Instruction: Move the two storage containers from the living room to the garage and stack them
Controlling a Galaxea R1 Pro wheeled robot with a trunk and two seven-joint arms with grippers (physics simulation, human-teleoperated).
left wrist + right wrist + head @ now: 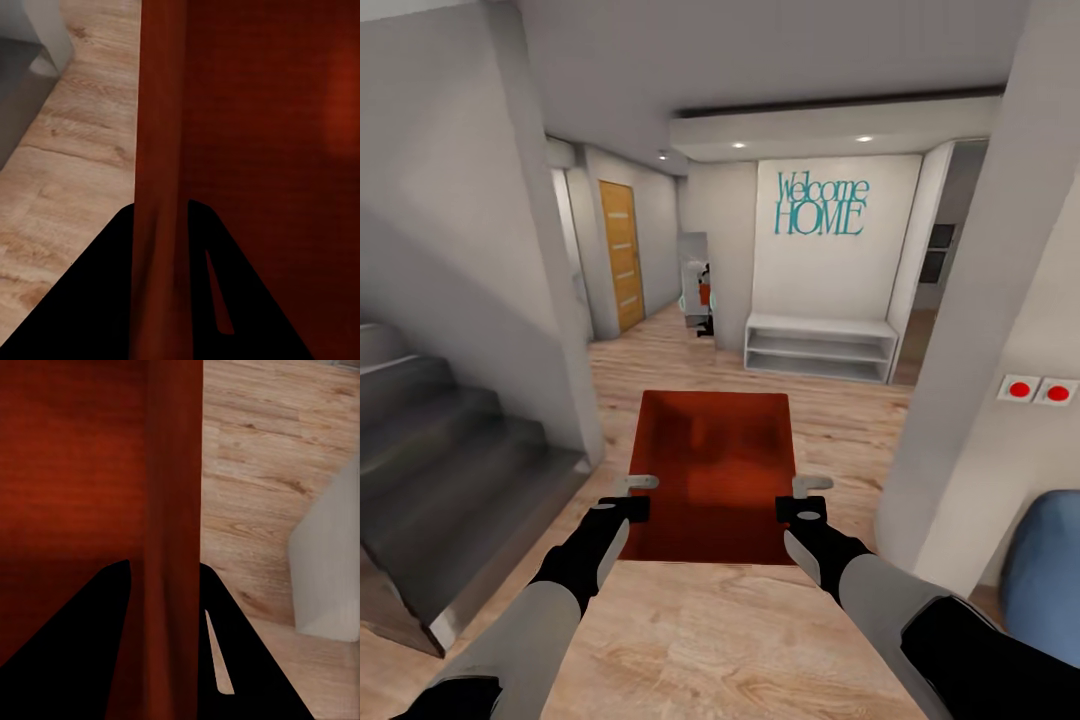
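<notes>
An orange-red open-top storage container (715, 470) hangs level in front of me above a light wood plank floor. My left gripper (632, 495) is shut on its left wall and my right gripper (807, 497) is shut on its right wall. The left wrist view has that thin red wall (157, 187) running between two black fingers (105, 300). The same holds in the right wrist view, where the wall (174, 540) is pinched between black fingers (247, 660). Inside, the container looks empty.
Grey stairs (440, 460) descend at the left. A white pillar (980, 380) with two red buttons (1038, 390) stands at the right, a blue seat (1045, 575) beside it. Ahead is a white shelf (820, 348) under a "Welcome HOME" wall, and a wooden door (622, 255) down the hall.
</notes>
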